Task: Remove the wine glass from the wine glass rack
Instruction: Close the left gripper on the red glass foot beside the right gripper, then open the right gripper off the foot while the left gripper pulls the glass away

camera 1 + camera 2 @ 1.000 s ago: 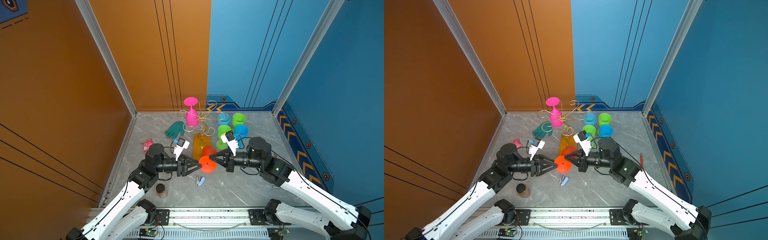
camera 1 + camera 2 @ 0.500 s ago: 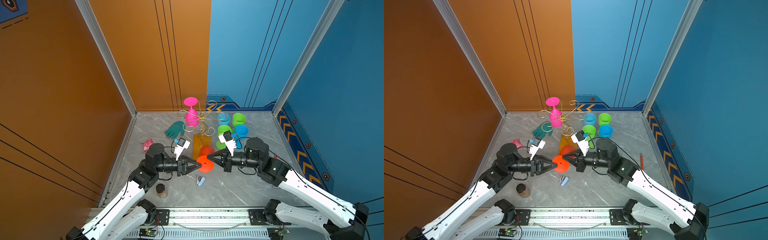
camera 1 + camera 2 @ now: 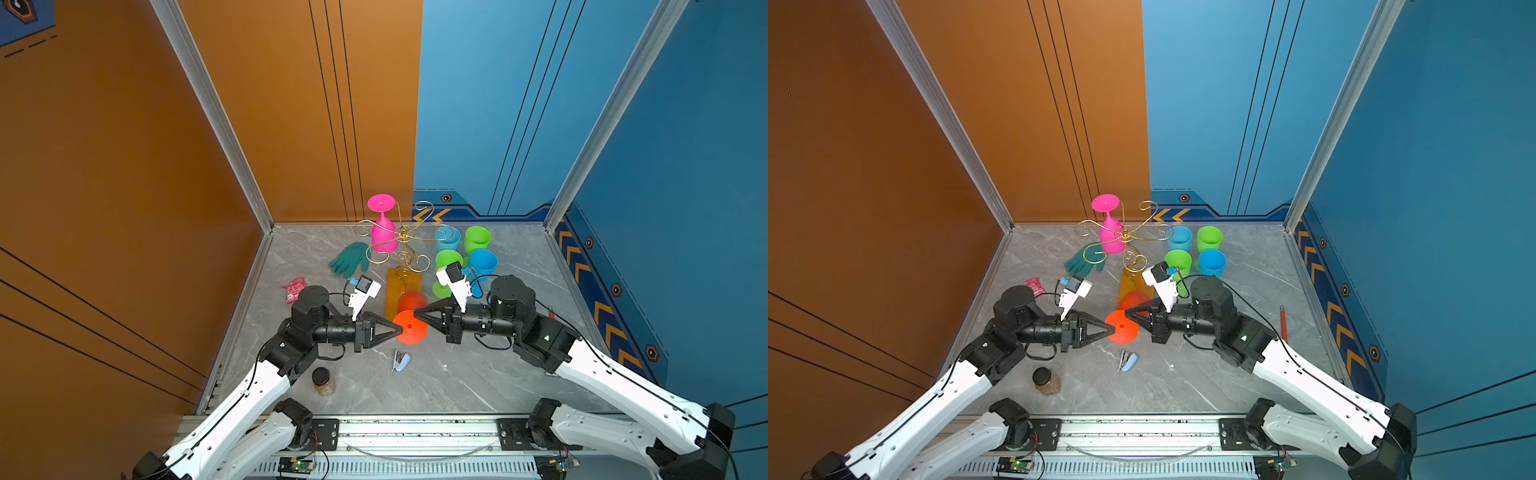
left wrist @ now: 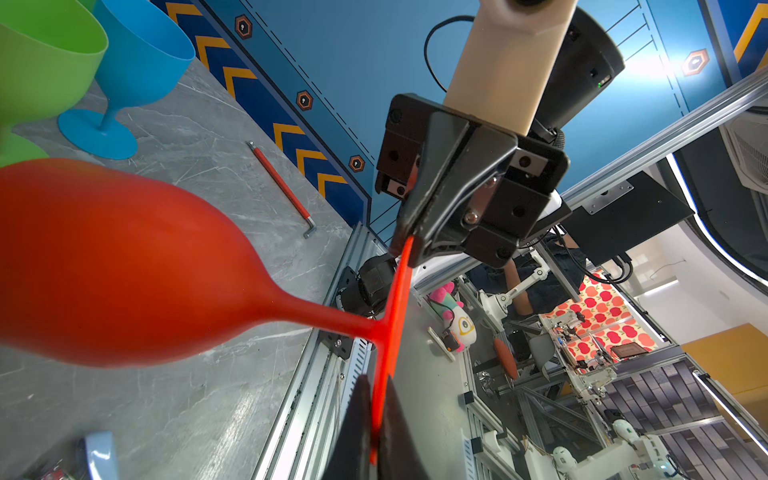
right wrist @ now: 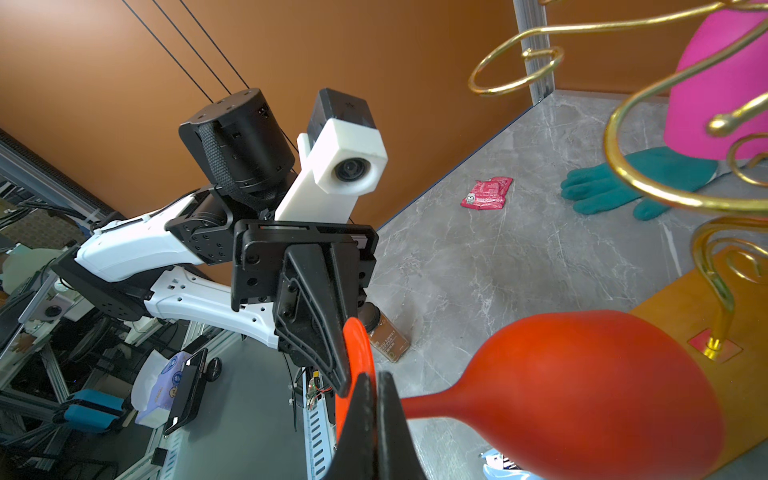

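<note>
In both top views the red wine glass [image 3: 409, 328] is in the lower middle of the frame. It lies on its side in the air and looks free of the gold curls of the wine glass rack [image 3: 403, 237], which stands a bit higher in the frame. So I think the main job is done for this glass. What is left is to put it down on the grey surface [image 3: 457, 374]. A pink wine glass [image 3: 383, 235] hangs upside down on the rack, so that one may be left too. The left end effector [image 3: 399, 329] comes in from the left and pinches the edge of the glass's round foot. The right end effector [image 3: 417, 314] comes in from the right and pinches the other edge. In the left wrist view the left end effector [image 4: 376, 399] is closed tight on the thin foot of the red wine glass [image 4: 124, 266], and the right end effector [image 4: 409, 245] bites the far edge. In the right wrist view the right end effector [image 5: 374, 386] is closed on the foot as well, with the left end effector [image 5: 347, 374] just beside it. The bowl of the red wine glass [image 5: 582, 390] sits near the rack's wooden base.
</note>
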Robot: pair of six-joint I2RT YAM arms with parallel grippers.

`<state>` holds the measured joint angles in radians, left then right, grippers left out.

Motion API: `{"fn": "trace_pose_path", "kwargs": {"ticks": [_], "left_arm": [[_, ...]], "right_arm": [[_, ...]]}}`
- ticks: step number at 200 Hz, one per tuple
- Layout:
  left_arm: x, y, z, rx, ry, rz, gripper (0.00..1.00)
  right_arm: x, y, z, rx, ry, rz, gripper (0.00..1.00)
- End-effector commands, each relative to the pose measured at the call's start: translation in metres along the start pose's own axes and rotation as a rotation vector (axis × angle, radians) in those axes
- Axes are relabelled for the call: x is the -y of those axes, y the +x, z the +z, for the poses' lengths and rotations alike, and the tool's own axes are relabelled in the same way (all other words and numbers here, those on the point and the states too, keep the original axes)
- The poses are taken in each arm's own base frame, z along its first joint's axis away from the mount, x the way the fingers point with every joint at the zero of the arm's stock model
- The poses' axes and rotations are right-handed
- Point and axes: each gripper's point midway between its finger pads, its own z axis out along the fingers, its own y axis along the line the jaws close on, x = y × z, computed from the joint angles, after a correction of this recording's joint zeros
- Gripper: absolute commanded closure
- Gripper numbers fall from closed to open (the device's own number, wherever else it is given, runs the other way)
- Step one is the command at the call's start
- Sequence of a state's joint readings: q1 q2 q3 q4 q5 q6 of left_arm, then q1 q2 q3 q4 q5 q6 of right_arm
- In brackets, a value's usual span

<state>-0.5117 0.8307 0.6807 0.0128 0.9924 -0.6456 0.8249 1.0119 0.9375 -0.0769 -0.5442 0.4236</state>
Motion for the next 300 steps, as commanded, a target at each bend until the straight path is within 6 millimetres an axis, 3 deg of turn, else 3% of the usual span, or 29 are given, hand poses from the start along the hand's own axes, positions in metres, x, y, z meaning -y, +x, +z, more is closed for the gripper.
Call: {"fn": "trace_pose_path", "kwargs": {"ticks": [1, 51, 99, 145, 218, 300], "left_arm": [[0.016, -0.008, 0.0, 0.001, 0.043, 0.046, 0.97], [0.016, -0.007, 0.0, -0.004, 0.047, 0.042, 1.0], [0.014, -0.001, 0.001, -0.018, 0.052, 0.04, 1.0], [-0.003, 0.015, -0.004, -0.063, -0.082, 0.086, 1.0], [-0.008, 0.032, -0.01, -0.088, -0.243, 0.296, 1.0], [-0.011, 0.062, -0.005, -0.21, -0.395, 0.674, 1.0]], "right_arm": [[0.001, 0.001, 0.002, 0.0, 0.004, 0.003, 1.0], [0.002, 0.003, -0.001, -0.016, 0.015, 0.003, 0.99], [0.001, 0.003, -0.005, -0.032, 0.026, 0.005, 0.8], [0.002, -0.001, -0.014, -0.016, 0.042, 0.008, 0.59], [0.02, -0.001, -0.027, 0.0, 0.119, 0.05, 0.43], [0.044, 0.006, -0.033, -0.041, 0.239, 0.109, 0.39]]}}
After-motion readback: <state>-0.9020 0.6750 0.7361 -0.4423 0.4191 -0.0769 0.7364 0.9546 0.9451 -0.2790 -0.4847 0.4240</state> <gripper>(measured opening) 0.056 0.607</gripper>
